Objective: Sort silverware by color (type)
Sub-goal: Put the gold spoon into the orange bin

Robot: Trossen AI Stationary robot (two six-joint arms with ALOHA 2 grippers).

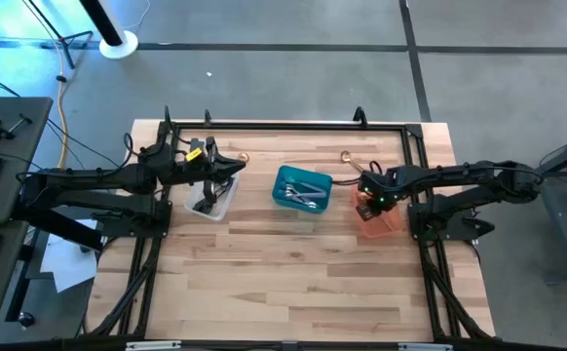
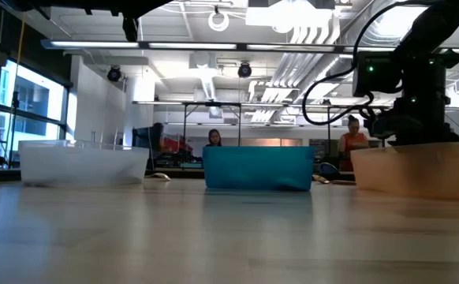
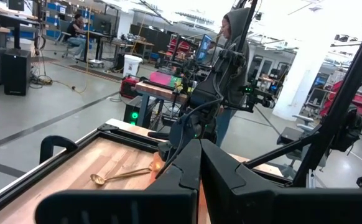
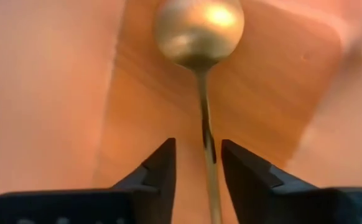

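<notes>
My right gripper (image 1: 365,192) is open and reaches down into the orange bin (image 1: 381,220). In the right wrist view a gold spoon (image 4: 199,28) lies on the bin's floor. Its thin handle (image 4: 207,140) runs through the gap between my fingers with space on either side. My left gripper (image 1: 231,168) is shut and hovers by the far end of the clear bin (image 1: 210,198), which holds dark utensils (image 1: 206,204). The teal bin (image 1: 303,188) holds silver utensils (image 1: 306,194). Another gold spoon (image 1: 347,156) lies flat on the table near the far edge.
The three bins stand in a row across the far half of the table: clear (image 2: 83,164), teal (image 2: 257,167) and orange (image 2: 419,170). A black frame rail (image 1: 283,125) runs along the far edge. A small gold piece (image 1: 243,156) lies near my left gripper. People sit in the room beyond.
</notes>
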